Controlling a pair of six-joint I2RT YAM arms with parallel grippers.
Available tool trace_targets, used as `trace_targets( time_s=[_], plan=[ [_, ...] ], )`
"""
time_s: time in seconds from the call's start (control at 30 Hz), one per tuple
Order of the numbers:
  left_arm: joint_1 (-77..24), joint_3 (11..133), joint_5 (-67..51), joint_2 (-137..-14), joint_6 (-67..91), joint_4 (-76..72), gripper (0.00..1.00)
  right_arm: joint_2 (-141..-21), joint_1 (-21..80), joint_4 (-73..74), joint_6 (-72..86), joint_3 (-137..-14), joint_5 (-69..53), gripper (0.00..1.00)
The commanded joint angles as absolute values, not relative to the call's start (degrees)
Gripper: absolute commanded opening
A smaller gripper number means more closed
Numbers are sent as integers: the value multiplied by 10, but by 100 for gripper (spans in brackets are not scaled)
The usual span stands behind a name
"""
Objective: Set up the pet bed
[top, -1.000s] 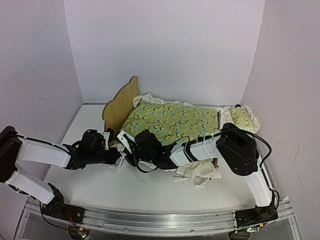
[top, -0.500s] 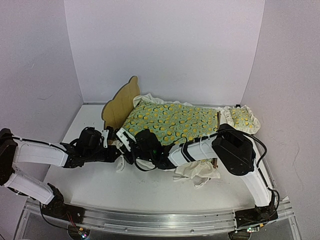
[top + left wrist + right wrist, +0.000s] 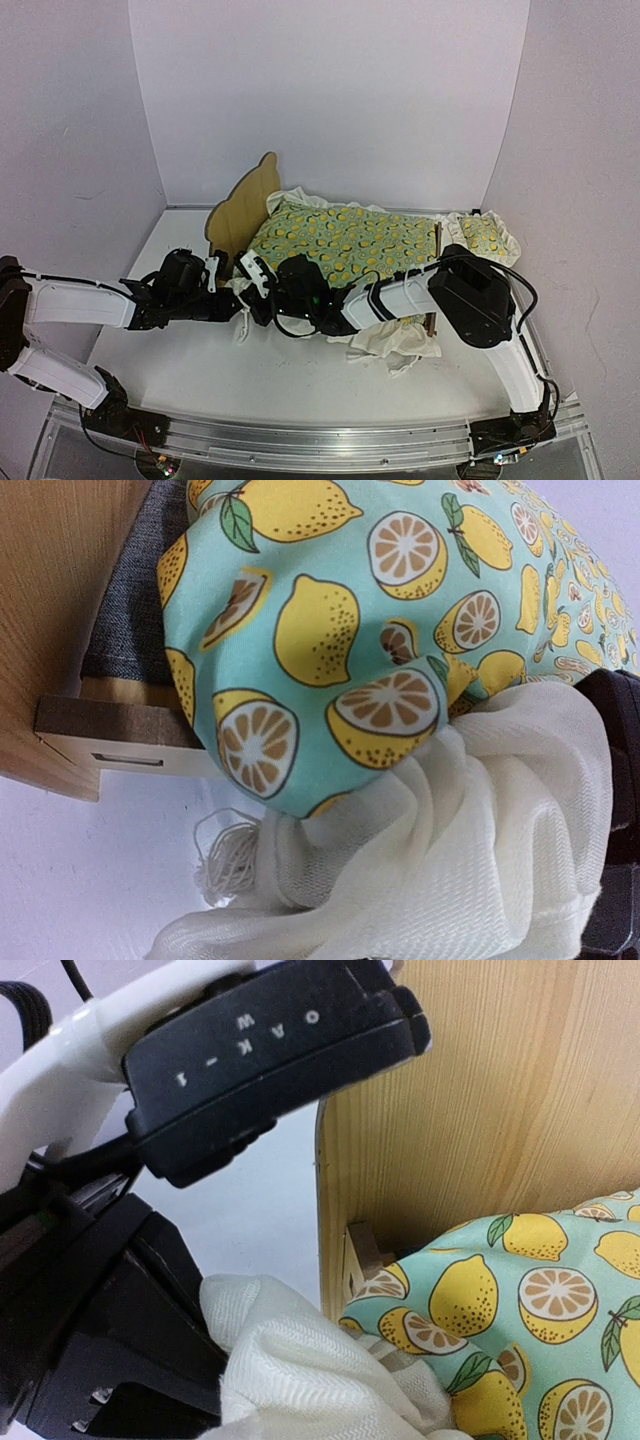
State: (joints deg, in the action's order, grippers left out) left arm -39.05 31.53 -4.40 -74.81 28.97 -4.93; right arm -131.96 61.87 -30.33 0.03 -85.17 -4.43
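Nearest: both arm bases sit on the metal bar (image 3: pixel 300 440) along the front of the table (image 3: pixel 300 385). The L arm runs in low from the left. The R arm folds across from the right. They meet at the near left corner of the bed (image 3: pixel 240 215), which stands mid-table w/ its long side facing the arms.

L gripper (image 3: pixel 230 303) and R gripper (image 3: pixel 260 298) are tip to tip, just beside that corner. Both have jaws together. The white ruffle (image 3: pixel 450 830) is bunched right up against each gripper in the wrist views. The fingers themselves aren't seen, so can't tell if cloth is pinched. A small tangle of loose thread (image 3: pixel 230 855) hangs off the ruffle's edge onto the table.

Just behind, the lemon-print blanket (image 3: pixel 330 630) bulges over the bed corner and covers approx the whole top. At the corner a strip of dark grey mattress (image 3: pixel 125 610) shows btwn blanket and headboard (image 3: pixel 480 1090), above the plywood side rail (image 3: pixel 120 730). More ruffle spills off the bed's near side, under the R arm, onto the table.

Farther back the headboard stands upright at the bed's left end, curved top against the rear wall (image 3: pixel 330 90). At the far right a small matching pillow (image 3: pixel 485 235) lies on the table, just beside the bed's foot end, near the right wall.
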Motion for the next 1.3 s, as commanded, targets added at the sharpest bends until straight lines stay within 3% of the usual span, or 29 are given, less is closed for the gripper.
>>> trace_targets(
  time_s=[0.0,0.57,0.77,1.27],
  plan=[
    [-390,339,-46,-730,291,-53,1,-1307,630,-225,57,-825,-85,0],
    [-389,328,-47,-703,291,-30,4,-1299,644,-192,64,-854,-30,0],
    [-389,322,-57,-711,293,-30,3,-1297,639,-211,119,-851,42,0],
    [-389,332,-71,-712,289,-32,3,-1354,613,-253,133,-889,-125,0]
  ],
)
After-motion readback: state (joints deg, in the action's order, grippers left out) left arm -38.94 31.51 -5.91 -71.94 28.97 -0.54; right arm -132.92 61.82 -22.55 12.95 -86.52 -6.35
